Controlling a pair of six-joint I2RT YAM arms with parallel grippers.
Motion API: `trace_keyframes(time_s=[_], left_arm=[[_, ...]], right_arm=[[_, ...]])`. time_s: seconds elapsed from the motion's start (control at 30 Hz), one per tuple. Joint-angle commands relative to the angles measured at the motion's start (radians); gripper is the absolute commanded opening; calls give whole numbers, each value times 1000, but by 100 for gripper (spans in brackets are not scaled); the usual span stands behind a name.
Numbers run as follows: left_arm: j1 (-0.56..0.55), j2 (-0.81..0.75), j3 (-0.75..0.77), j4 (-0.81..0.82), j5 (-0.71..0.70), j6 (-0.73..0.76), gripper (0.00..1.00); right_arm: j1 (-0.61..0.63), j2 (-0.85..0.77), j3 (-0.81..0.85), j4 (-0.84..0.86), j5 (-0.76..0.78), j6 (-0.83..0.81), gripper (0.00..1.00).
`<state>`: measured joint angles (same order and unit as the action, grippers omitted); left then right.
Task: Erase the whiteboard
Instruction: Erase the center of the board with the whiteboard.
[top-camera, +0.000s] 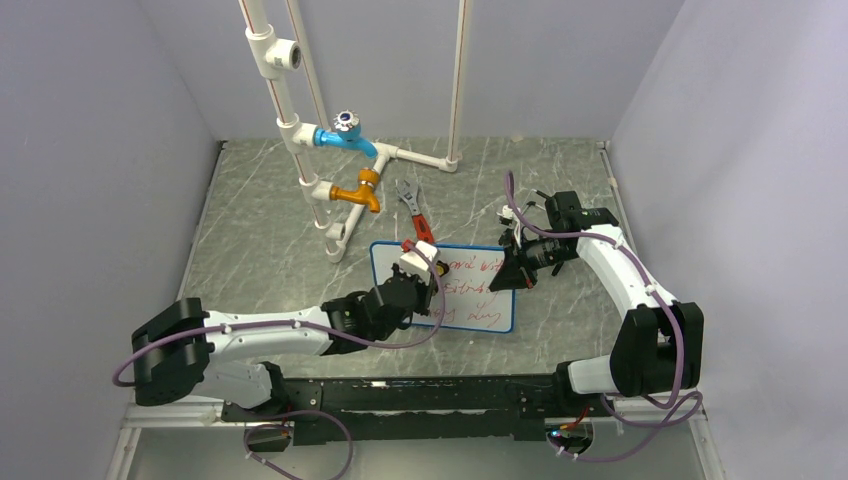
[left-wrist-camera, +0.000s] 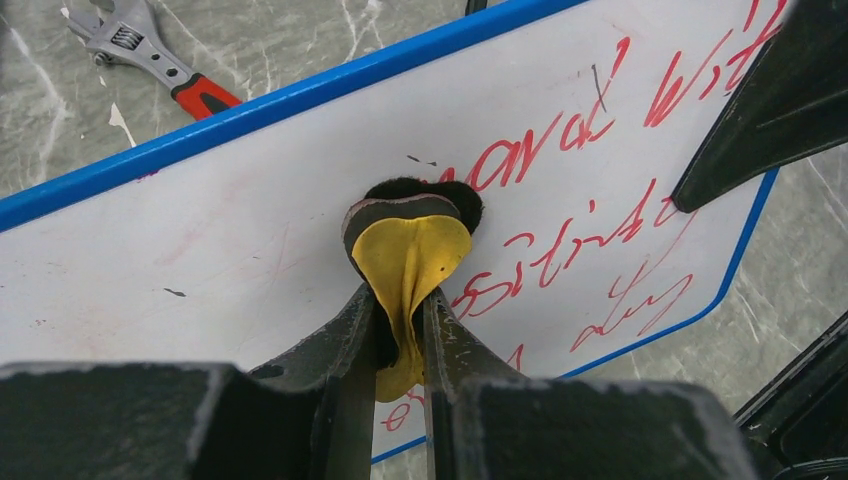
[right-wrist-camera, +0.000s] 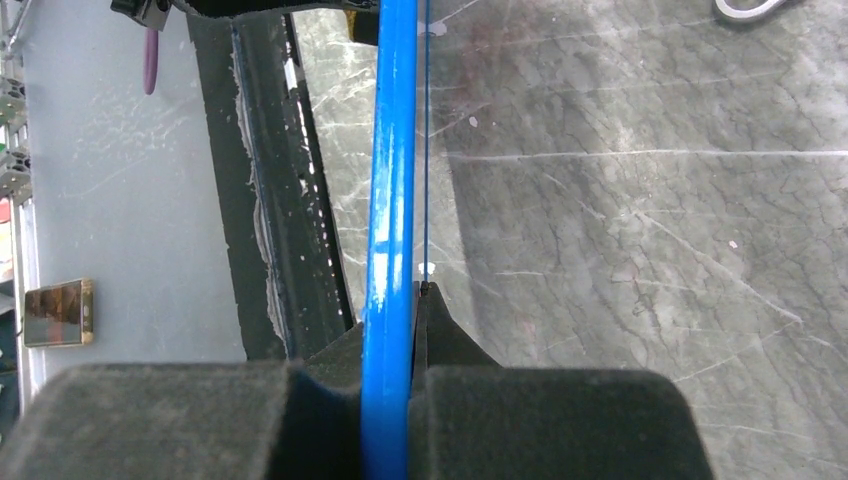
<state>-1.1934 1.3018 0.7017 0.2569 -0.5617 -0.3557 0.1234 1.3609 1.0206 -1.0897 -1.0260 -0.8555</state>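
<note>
Pale lilac walls enclose a grey marbled tabletop beneath the whiteboard.

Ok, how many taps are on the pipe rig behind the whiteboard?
2: a blue tap higher on the white pipes, and an orange tap just below it. None appears hidden.

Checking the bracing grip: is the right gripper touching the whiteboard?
Touching. The right wrist view shows the right gripper clamping the whiteboard by its blue frame.
</note>
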Motion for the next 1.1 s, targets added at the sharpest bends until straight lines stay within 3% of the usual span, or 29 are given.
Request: trace_keyframes(time_s=[0.0, 0.2, 0.43, 0.67, 0.93, 1.07], left_arm=[[14, -8, 5, 65, -34, 13, 0], [128, -97, -46, 14, 1, -54, 0], [110, -94, -44, 54, 86, -45, 0], [19, 30, 55, 49, 39, -32, 0], [49, 36, 108, -78, -138, -39, 0], [93, 0, 91, -133, -161, -82, 0]], right_arm=[[16, -30, -4, -31, 7, -49, 0], [15, -35, -2, -32, 5, -52, 0], [16, -33, -2, -34, 2, -53, 0], [16, -37, -4, -33, 3, -51, 0], [16, -37, -2, -36, 0, -55, 0], [16, -38, -2, -39, -1, -59, 0]])
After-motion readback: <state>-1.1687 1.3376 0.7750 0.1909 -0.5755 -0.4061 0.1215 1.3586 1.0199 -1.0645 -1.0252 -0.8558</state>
